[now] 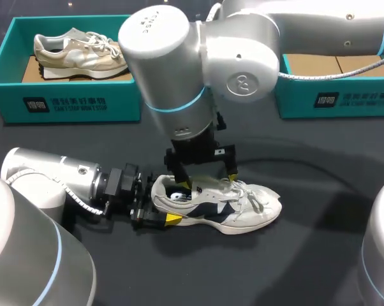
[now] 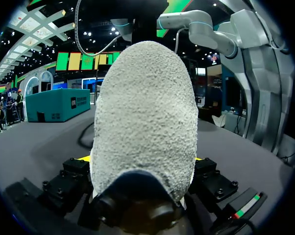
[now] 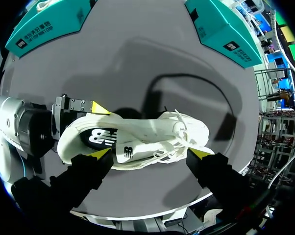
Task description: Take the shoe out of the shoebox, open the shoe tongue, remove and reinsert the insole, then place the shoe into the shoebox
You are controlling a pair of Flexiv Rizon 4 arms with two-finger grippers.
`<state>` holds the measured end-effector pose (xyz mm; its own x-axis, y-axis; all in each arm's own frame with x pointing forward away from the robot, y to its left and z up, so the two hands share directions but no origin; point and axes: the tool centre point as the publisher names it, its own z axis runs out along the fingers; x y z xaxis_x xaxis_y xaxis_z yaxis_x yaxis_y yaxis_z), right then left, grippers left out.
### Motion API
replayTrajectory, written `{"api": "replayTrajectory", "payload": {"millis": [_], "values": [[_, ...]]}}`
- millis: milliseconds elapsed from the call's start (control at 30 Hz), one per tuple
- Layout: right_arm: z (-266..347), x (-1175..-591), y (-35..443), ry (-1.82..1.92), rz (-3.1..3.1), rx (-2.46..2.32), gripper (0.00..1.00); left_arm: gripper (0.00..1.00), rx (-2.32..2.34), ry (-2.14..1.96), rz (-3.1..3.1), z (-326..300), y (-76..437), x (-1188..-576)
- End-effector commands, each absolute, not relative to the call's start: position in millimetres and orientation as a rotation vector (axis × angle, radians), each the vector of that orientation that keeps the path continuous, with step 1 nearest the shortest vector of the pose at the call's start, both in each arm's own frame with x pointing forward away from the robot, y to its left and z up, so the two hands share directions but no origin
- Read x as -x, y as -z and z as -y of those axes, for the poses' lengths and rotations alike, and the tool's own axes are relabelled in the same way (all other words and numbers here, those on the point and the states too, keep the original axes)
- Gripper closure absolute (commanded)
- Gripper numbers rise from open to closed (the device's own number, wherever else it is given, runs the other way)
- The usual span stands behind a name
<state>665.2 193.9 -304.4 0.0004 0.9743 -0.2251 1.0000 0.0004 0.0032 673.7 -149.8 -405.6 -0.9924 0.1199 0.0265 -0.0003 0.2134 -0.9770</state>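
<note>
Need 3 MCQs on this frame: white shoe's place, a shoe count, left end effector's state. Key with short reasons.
1. Where is the white shoe?
A. in a shoebox
B. on the table
C. held up in the air

2. How many shoes are in view?
A. two
B. one
C. three

3. What is the state of the left end effector?
A. open, clear of the shoe
B. not in view
C. shut on the shoe's heel

Key:
1 B: it lies on the dark tabletop, in front of both boxes.
2 A: the white shoe, plus a beige shoe in the left shoebox.
3 C: one finger sits on each side of the heel.
</note>
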Motion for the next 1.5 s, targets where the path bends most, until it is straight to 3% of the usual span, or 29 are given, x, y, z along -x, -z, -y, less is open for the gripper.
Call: {"api": "replayTrajectory", "payload": {"millis": [33,1367,1500], "values": [[-210,-653,313,0.289,-1.935,-2.131,0.00,1.00,0.117,-1.909,2.371,149,405,-673],[-191,-660,347,0.280,-1.618,-2.169,0.00,1.00,0.117,-1.909,2.371,149,405,-673],[-185,-660,346,0.270,-1.598,-2.184,0.20,1.00,0.117,-1.909,2.371,149,405,-673]]}}
